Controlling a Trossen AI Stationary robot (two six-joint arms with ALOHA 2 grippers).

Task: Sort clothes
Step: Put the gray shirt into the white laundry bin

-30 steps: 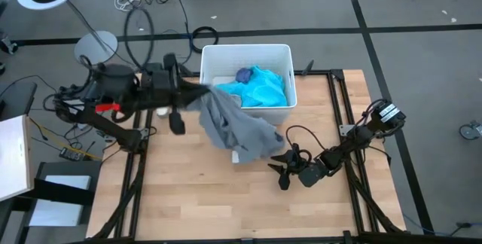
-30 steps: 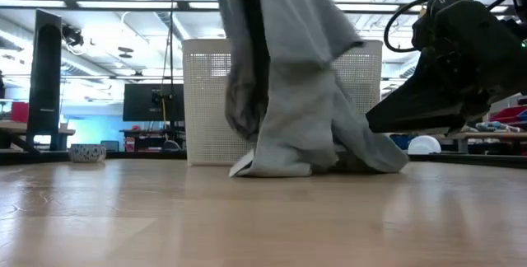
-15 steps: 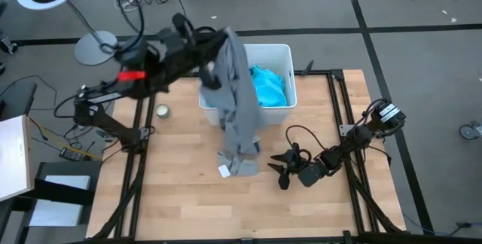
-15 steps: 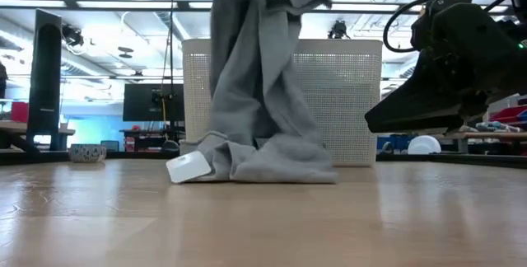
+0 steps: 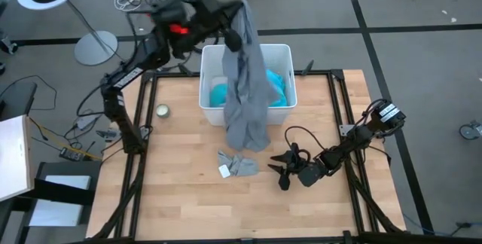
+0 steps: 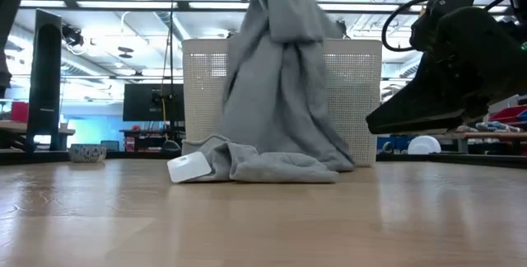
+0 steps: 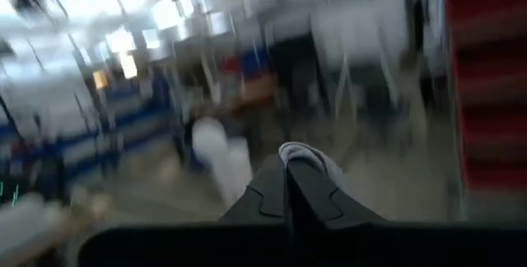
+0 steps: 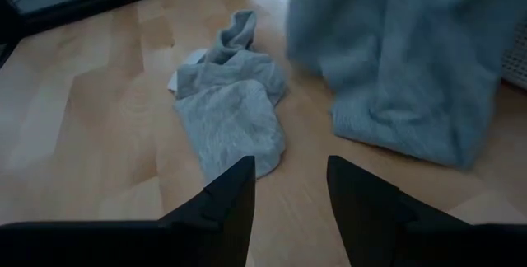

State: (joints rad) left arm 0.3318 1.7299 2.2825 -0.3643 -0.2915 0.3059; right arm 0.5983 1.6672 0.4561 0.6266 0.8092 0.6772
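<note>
Left tool, clenched on the grey shirt, holds it above the white bin. Right tool rests released on the counter near a grey sock.

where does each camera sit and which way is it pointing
High: overhead, straight down; both arms, white bin.
Low: table height, level toward the bin; hanging grey shirt.
Left wrist: raised, facing the blurred room; left gripper shut on the shirt.
Right wrist: low over the table; open right gripper, small grey garment.
Shared: high and right wrist both show that garment.
</note>
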